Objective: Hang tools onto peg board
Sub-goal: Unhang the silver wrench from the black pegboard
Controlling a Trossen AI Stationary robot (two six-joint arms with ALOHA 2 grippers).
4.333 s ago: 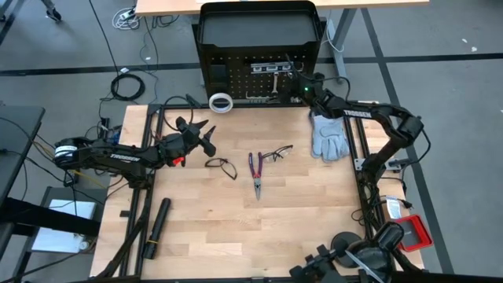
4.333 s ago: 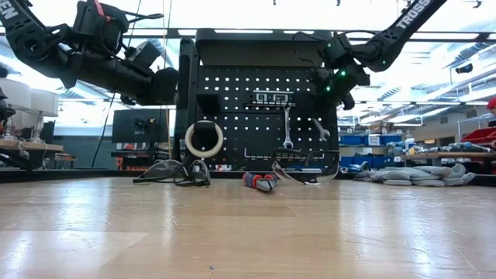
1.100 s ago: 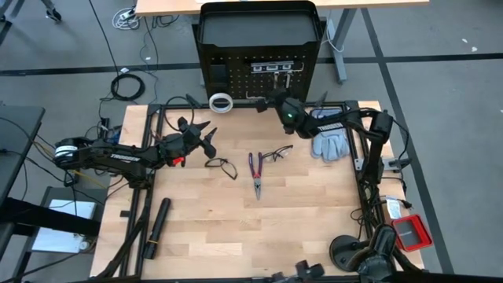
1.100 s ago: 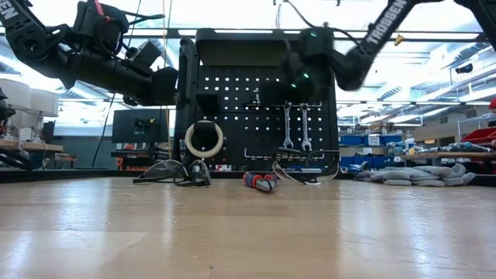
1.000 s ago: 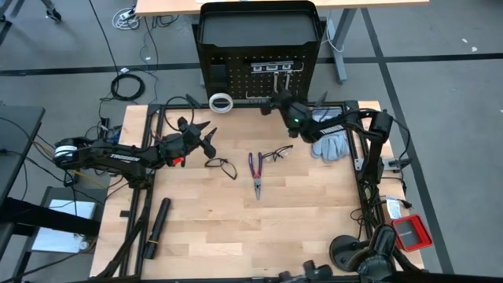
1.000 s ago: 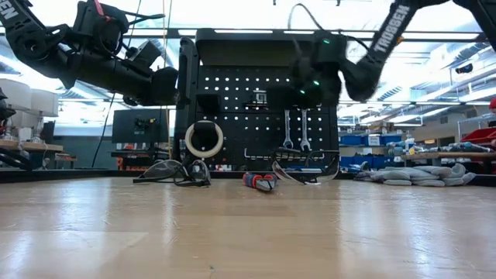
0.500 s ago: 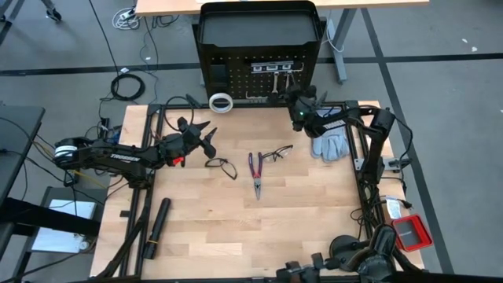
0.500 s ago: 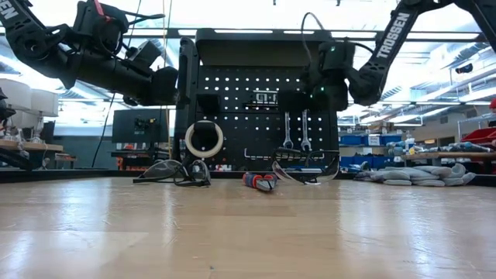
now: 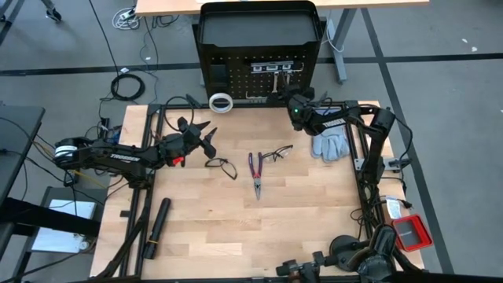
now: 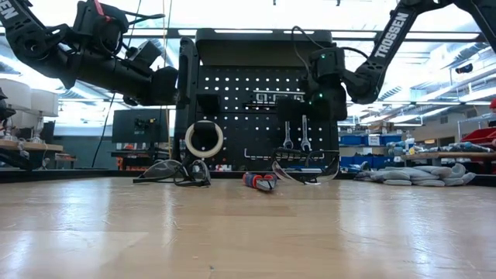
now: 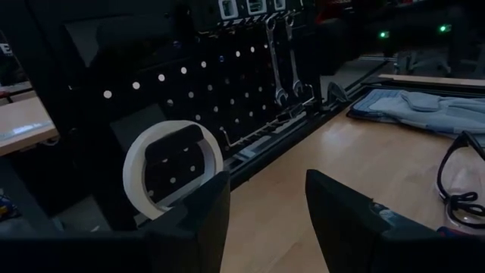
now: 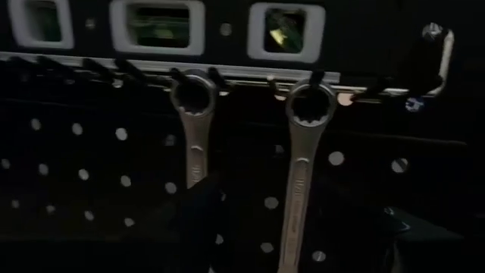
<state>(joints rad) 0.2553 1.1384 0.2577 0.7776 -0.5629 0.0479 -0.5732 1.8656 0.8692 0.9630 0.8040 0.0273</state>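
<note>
The peg board [image 9: 236, 75] stands upright at the table's far edge. Two silver wrenches [image 12: 192, 129] [image 12: 301, 152] hang by their ring ends from its hook rail, under a black strip with white squares [image 12: 159, 23]. My right gripper [image 12: 299, 208] is level in front of them and open, one finger on either side of the right wrench, not touching it. A white tape ring [image 9: 222, 102] stands on edge against the board's foot. Two glasses [image 9: 222, 167] [image 9: 277, 152] and the pliers [image 9: 255, 173] lie mid-table. My left gripper [image 9: 206, 141] hovers open at the left.
Grey work gloves [image 9: 330, 141] lie at the right edge under my right arm. A long black cylinder [image 9: 156, 228] lies at the near left. Bare wood fills the table's near half.
My right gripper has moved slightly to the left along the front of the peg board, rolled a little, and now stands before the two hanging wrenches. The right wrench hung tilted before and now hangs straight down.
</note>
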